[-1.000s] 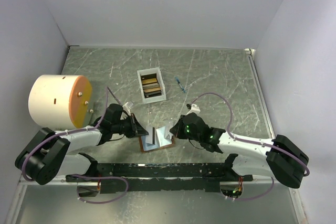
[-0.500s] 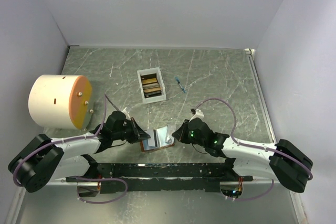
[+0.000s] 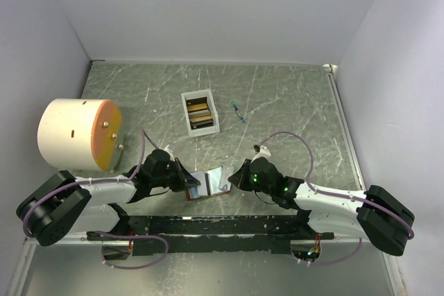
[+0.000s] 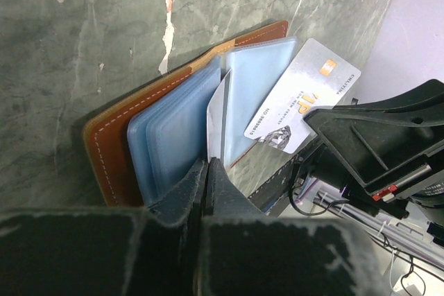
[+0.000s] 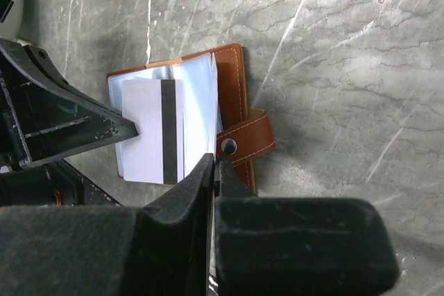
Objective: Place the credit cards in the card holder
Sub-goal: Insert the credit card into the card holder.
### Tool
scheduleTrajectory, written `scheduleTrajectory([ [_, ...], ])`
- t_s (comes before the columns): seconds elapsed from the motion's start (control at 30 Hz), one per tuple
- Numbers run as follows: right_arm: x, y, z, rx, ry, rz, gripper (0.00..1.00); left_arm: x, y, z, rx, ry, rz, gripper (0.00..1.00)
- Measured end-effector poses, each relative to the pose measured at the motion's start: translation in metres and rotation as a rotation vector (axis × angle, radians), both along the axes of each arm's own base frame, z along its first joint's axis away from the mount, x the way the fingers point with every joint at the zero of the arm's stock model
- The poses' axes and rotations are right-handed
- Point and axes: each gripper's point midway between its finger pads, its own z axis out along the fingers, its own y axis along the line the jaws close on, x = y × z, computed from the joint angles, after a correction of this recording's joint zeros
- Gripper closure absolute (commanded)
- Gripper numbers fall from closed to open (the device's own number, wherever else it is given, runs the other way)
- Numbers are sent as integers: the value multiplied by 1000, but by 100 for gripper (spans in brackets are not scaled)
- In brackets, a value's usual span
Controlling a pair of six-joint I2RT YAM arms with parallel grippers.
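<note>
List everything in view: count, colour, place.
card holder: one, brown with blue pockets, open, between the arms
pale card: one, white with dark stripe, on the open holder
white box: one, table centre, holding dark and gold cards
cylinder: one, cream with orange face, left side
small blue item: one, right of the box
table: one, grey-green
left fingers: black, shut on the pale card
right fingers: black, shut, by the snap tab
</note>
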Motion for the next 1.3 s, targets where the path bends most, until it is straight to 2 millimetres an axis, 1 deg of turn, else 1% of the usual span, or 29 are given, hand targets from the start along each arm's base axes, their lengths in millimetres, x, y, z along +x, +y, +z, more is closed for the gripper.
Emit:
scheduleTrajectory([
  [0.3, -2, -1, -1, 8, 1, 1, 100, 2, -2, -4, 12, -5, 6, 93],
  [0.53, -3, 0, 2, 21, -4, 6, 100, 9, -1, -4, 40, -31, 23, 93],
  [0.77, -4, -2, 0, 22, 2, 2, 100, 11, -2, -6, 50, -29, 26, 93],
  [1.13, -5, -3, 1, 23, 4, 1, 100, 14, -13, -7, 47, -38, 14, 93],
  [1.3, -6, -2, 1, 28, 12, 4, 100, 20, -20, -6, 70, -63, -20, 93],
])
